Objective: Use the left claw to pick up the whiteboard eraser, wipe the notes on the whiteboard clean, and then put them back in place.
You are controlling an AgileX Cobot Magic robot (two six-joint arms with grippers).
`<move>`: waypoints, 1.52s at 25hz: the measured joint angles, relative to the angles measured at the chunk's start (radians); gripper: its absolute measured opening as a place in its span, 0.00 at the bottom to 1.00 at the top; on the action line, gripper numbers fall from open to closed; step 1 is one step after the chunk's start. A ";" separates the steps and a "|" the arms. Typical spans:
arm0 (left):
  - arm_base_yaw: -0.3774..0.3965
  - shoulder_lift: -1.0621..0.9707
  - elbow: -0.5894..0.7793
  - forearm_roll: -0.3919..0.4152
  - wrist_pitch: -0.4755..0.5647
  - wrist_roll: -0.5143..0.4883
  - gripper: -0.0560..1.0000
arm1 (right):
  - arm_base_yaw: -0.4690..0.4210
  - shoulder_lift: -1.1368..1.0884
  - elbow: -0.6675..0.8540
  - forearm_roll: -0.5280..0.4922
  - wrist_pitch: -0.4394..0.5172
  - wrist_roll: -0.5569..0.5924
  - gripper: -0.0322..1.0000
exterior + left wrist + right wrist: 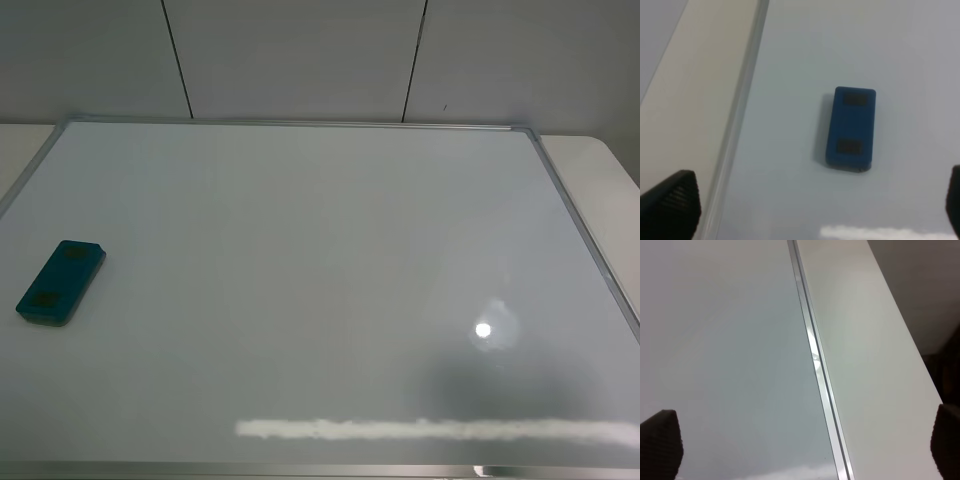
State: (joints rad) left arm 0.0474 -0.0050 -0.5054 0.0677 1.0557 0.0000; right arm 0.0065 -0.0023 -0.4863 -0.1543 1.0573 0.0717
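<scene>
The teal-blue whiteboard eraser [60,282] lies flat on the whiteboard [320,260] near its left edge; it also shows in the left wrist view [851,129]. No notes show on the board. Neither arm shows in the exterior high view. In the left wrist view my left gripper [815,200] is open and empty, with its fingertips [670,202] wide apart, held above the board short of the eraser. In the right wrist view my right gripper [805,445] is open and empty over the board's right frame [815,360].
The board's silver frame [740,115] runs beside the eraser, with the cream table [685,100] beyond it. The table [865,365] also shows past the right frame. A grey panelled wall [300,55] stands behind the board.
</scene>
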 joint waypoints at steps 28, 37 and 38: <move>0.049 0.000 0.000 -0.075 0.000 -0.039 0.99 | 0.000 0.000 0.000 0.000 0.000 0.000 0.99; 0.053 0.000 0.000 -0.083 0.000 -0.039 0.99 | 0.000 0.000 0.000 0.000 0.000 0.000 0.99; 0.053 0.000 0.000 -0.085 0.000 -0.039 0.99 | 0.000 0.000 0.000 0.000 0.000 0.000 0.99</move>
State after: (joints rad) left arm 0.1004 -0.0050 -0.5054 -0.0168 1.0557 -0.0391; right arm 0.0065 -0.0023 -0.4863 -0.1543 1.0573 0.0717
